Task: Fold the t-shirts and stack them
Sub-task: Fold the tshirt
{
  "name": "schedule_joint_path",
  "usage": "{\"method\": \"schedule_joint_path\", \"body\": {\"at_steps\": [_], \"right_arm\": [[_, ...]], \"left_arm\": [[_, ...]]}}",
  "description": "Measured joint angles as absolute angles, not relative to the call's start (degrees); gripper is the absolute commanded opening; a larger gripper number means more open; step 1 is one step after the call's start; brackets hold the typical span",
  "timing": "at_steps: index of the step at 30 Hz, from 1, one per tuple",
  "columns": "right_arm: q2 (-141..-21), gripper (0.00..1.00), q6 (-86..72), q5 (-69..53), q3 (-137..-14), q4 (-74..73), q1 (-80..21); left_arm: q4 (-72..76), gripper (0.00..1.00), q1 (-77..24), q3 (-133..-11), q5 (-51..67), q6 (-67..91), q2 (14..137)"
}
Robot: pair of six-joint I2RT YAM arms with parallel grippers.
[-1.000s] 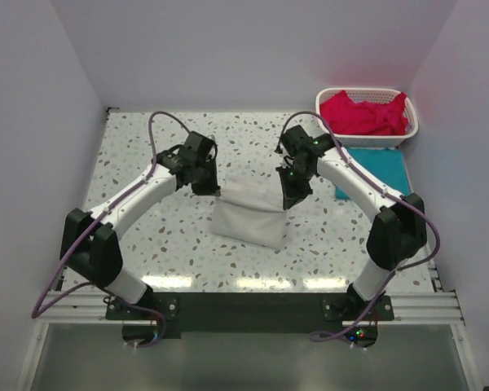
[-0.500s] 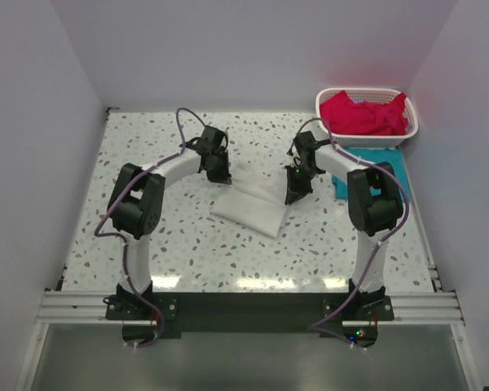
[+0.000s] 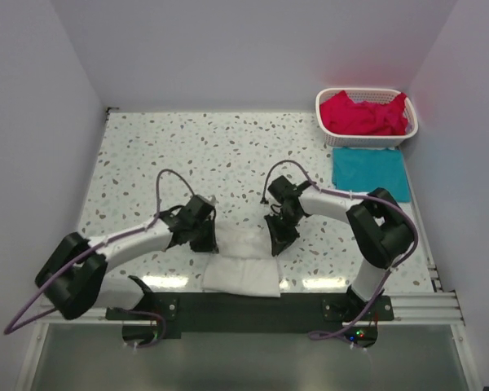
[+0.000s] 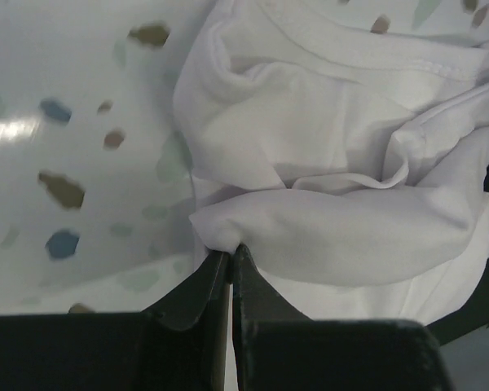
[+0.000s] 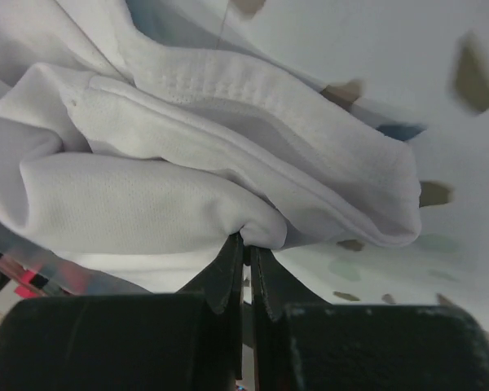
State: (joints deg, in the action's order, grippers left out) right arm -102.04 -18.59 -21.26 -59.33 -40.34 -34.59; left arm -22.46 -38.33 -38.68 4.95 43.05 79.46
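Speckled table (image 3: 147, 163) — white t-shirt (image 3: 243, 273), folds unclear

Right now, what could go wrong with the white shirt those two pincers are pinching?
The soft white t-shirt lies at the near edge of the speckled table, so it might slide off. The left pincer and right pincer each nip only a small fold, so the cloth could slip free. The fabric between them is bunched, so the fold may turn out wrinkly.
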Motion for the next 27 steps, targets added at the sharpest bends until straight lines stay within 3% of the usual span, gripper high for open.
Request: {"method": "schedule_joint_path", "body": {"at_steps": [3,7,21,25,27], "right_arm": [[-99.53,0.0,-19.57,-23.16,-54.96,-40.42,-38.3],[-99.24,0.0,-20.53,-24.86,-53.78,-40.32,-38.15],[-97.62,0.0,-21.15,-21.47,-53.78,-40.66,-38.2],[-95.83,0.12,-21.89,-18.76,-53.76,-40.64,-38.15],[-94.0,0.17,-22.24,-16.75,-53.76,-40.69,-37.82]], "left_arm": [[-27.18,0.0,-39.33,-32.36,3.92,46.04,68.69],[-28.99,0.0,-38.96,-33.71,0.6,47.0,63.99],[-24.86,0.06,-39.03,-40.45,-4.19,44.69,74.98],[-23.31,0.1,-39.03,-40.51,-4.89,44.34,77.76],[-22.68,0.17,-39.03,-40.58,-5.21,44.21,78.61]]}}
